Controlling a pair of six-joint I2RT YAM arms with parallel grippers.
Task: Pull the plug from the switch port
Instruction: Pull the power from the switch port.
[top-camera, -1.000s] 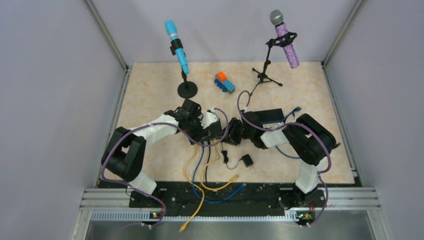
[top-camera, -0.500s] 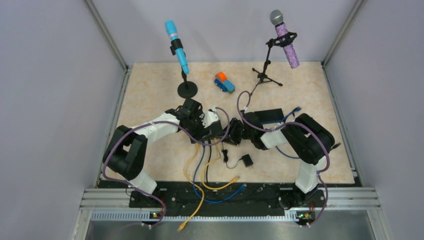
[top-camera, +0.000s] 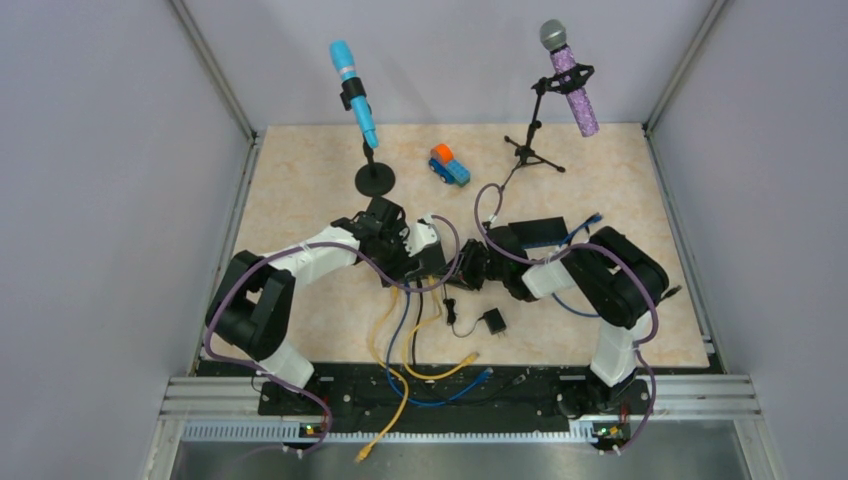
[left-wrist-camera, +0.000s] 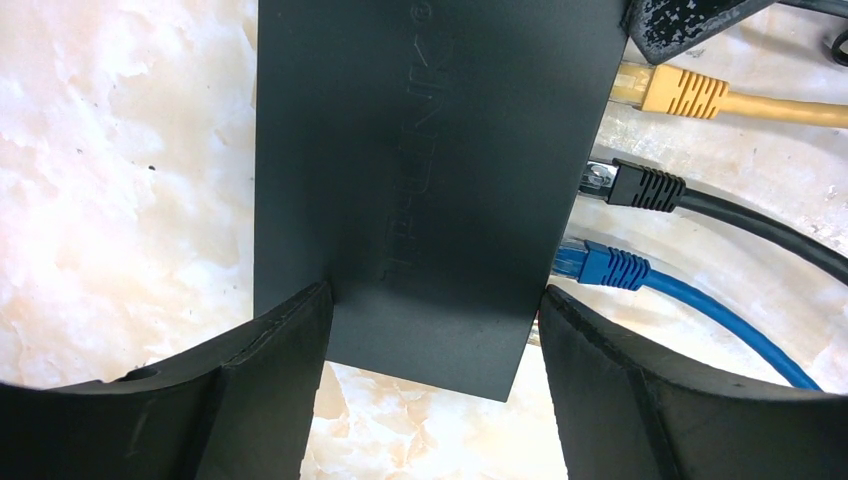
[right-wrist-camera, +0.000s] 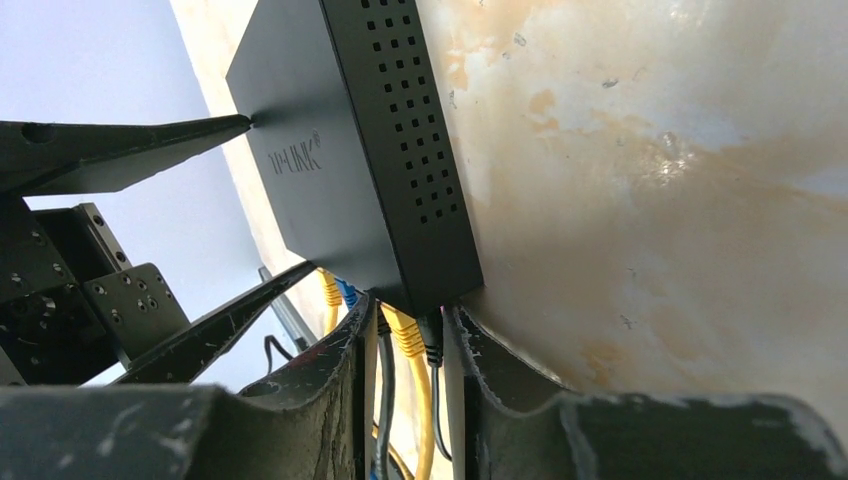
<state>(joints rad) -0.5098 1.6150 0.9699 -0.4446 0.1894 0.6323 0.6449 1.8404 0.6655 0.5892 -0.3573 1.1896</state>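
My left gripper's (left-wrist-camera: 435, 300) jaws are spread wide and set against the two long sides of the black switch (left-wrist-camera: 420, 150). Each pad touches an edge near the end closest to my wrist, so I read this as a bracing hold on the box. The right gripper's (right-wrist-camera: 410, 312) jaws are drawn close together at the port face. A yellow plug (right-wrist-camera: 402, 338) and a dark lead sit in the narrow gap between them. I cannot tell whether the pads actually pinch the plug or only flank it.

As for progress, I judge the approach done and the pull not yet made. In the left wrist view three connectors sit just outside my right-hand jaw, all seated in the switch. The yellow plug is farthest from the fingertips, the black plug (left-wrist-camera: 648, 187) is in the middle, and the blue plug (left-wrist-camera: 612, 268) is nearest that jaw's tip. None shows a gap at its port. What is left is to confirm the grip, press the latch if it has one, and draw the plug straight out while my left side keeps the box from sliding on the table (left-wrist-camera: 120, 200).

Like the two microphone stands at the back, the switch itself is holding something. Its ports on that face carry those three plugs. I cannot see from these views whether any port is empty.
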